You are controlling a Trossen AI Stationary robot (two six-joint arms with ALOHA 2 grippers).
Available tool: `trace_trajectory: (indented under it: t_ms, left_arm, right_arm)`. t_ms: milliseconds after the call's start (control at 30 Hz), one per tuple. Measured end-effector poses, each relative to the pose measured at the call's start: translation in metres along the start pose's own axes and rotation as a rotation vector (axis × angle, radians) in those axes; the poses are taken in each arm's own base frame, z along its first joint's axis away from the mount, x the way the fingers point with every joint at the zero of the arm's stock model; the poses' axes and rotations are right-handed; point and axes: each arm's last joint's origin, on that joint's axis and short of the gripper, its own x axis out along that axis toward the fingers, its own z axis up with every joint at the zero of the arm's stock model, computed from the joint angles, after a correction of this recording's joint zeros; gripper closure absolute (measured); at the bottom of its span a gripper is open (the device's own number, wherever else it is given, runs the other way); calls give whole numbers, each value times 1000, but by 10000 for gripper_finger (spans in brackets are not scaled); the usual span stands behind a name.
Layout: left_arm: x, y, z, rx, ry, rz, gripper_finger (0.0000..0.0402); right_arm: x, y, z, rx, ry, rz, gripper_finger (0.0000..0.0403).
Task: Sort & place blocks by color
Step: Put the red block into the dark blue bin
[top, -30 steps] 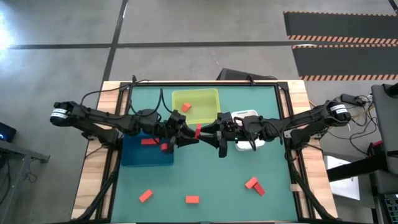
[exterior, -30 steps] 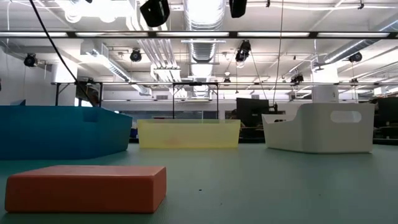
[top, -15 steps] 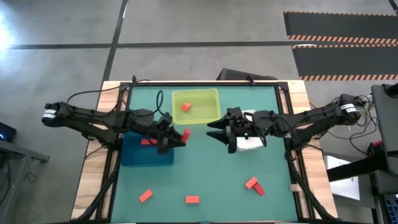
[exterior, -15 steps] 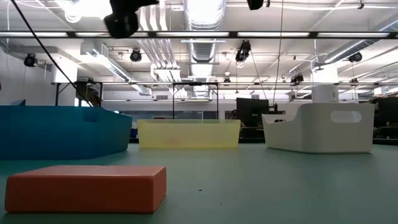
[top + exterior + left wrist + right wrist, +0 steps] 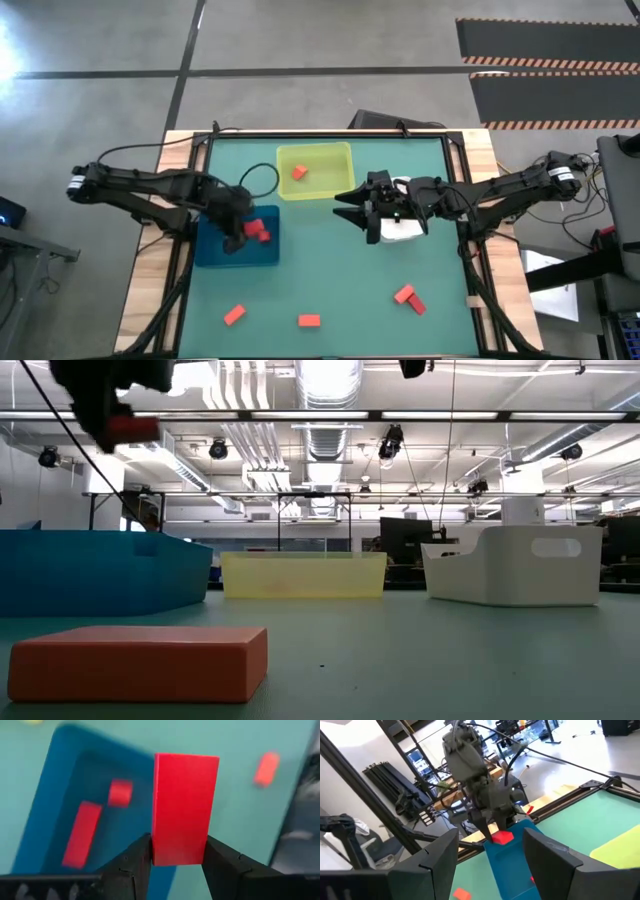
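Over the blue tray (image 5: 210, 250), a red block (image 5: 184, 809), judged light, stiff and best gripped across its flat sides, is pinched in the left hand (image 5: 175, 857), while the right hand (image 5: 352, 211) is held open and empty beside the white tray (image 5: 405, 231).

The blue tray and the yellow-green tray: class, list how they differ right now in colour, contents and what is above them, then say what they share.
The blue tray is deep blue; the yellow-green tray is pale and see-through. The blue tray holds red blocks; the yellow-green tray holds one orange block. The left hand holds a red block over the blue tray; nothing hangs over the yellow-green one. Both are open rectangular trays on the green table.
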Motion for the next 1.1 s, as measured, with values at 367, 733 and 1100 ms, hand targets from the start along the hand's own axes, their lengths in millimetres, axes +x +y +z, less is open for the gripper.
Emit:
trace_trajectory:
  t_ms: [367, 733, 1100]
  left_arm:
    - [46, 8, -1, 187, 334, 149, 267]
    - [89, 8, 10, 311, 509, 182, 267]
    - [121, 22, -5, 291, 519, 198, 267]
  right_arm:
    - [0, -1, -1, -2, 8, -10, 195]
    - [0, -1, -2, -3, 15, -13, 195]
    - [0, -1, -2, -17, 15, -14, 195]
